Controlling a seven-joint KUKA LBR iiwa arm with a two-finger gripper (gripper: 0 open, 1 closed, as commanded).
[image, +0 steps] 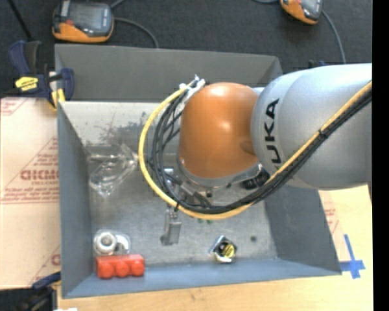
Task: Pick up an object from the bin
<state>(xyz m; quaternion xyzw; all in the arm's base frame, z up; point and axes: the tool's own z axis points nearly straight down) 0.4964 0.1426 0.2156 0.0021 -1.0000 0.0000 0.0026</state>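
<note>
**rob_k:** So, where's the claw (171,233) sitting in this one?

**binfan:** Low over a bare patch of the bin (71,173) floor. It pokes out from under the orange cover (214,131) and the loop of cables (157,144) on the wrist. Open or closed? Honestly can't tell from this angle.

**rob_k:** What's lying closest to it?

**binfan:** A small black-and-yellow gadget (223,250), off to the claw's right as the camera sees it and a bit nearer the front wall. It's near but not touching. Out to the claw's left is a silver round piece (107,241). A red block (120,265) with three bumps lies just in front of that, down by the front wall.

**rob_k:** Anything further back?

**binfan:** Yeah, a clear crumpled plastic thing (109,168), behind the claw and to its left, well apart from it.
</note>
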